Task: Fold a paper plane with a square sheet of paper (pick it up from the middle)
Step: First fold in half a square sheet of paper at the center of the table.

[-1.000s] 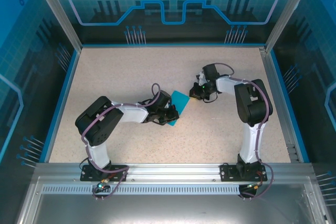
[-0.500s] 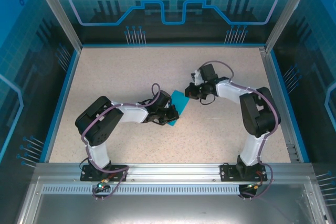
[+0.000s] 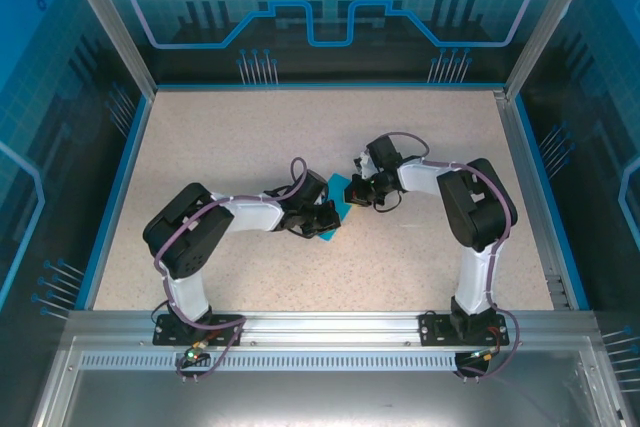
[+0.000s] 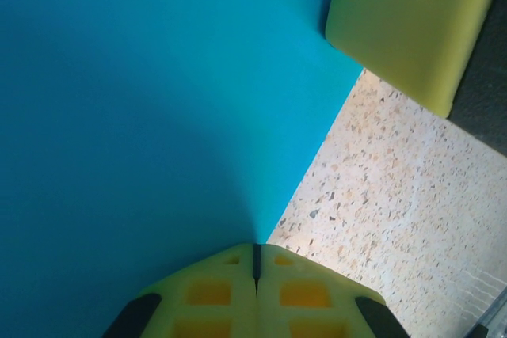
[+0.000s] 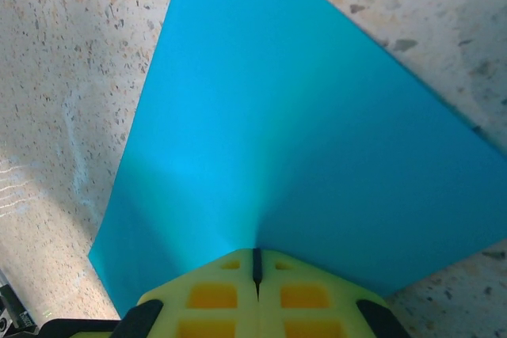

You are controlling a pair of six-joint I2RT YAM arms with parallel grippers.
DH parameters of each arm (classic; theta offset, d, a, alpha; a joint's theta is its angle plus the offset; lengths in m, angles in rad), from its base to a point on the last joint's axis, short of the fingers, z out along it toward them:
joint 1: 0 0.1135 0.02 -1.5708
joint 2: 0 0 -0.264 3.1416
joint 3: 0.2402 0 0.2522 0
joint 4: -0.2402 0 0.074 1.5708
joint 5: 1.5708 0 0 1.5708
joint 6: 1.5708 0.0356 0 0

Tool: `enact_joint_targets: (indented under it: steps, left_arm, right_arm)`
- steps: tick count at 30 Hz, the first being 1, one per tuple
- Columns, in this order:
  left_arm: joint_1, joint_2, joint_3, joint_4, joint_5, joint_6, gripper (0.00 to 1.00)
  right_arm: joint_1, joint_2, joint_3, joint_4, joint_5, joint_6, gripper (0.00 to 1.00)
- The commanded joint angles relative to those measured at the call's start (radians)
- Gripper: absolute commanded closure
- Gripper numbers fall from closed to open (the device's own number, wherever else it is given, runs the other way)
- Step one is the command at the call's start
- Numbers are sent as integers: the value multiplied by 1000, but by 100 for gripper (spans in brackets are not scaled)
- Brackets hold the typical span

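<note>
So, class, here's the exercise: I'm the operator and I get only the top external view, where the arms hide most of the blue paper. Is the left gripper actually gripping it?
Observer: Yes. The left wrist camera shows the left gripper shut on the edge of the square sheet of paper.
Operator: And the right gripper?
Observer: Shut on the same sheet. The right wrist camera shows the paper bending softly into its closed fingertips, with no sharp crease.
</note>
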State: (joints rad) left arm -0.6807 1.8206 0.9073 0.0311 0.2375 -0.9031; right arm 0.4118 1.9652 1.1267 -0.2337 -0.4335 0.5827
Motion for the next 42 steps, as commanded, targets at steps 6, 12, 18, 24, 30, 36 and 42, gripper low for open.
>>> enact_joint_targets:
  steps: [6,12,18,24,30,36,42]
  left_arm:
    - [-3,-19,47,23,40,65,90]
    - [-2,26,60,74,18,96,95]
    - [-2,72,62,77,-5,124,97]
    - [-2,73,16,49,-11,137,98]
    - [-10,26,-68,35,11,125,98]
    - [-31,-23,-155,50,35,100,98]
    - [-73,-32,-194,44,50,106,98]
  right_arm:
    - [-5,56,-11,-62,49,-9,100]
    - [-2,69,-13,-58,39,-9,100]
    - [-1,77,-14,-56,37,-6,100]
    - [-1,82,-13,-65,41,-6,100]
    - [-2,92,-1,-96,61,-9,100]
    - [-2,104,15,-120,76,-10,100]
    - [-4,109,24,-137,86,-14,100]
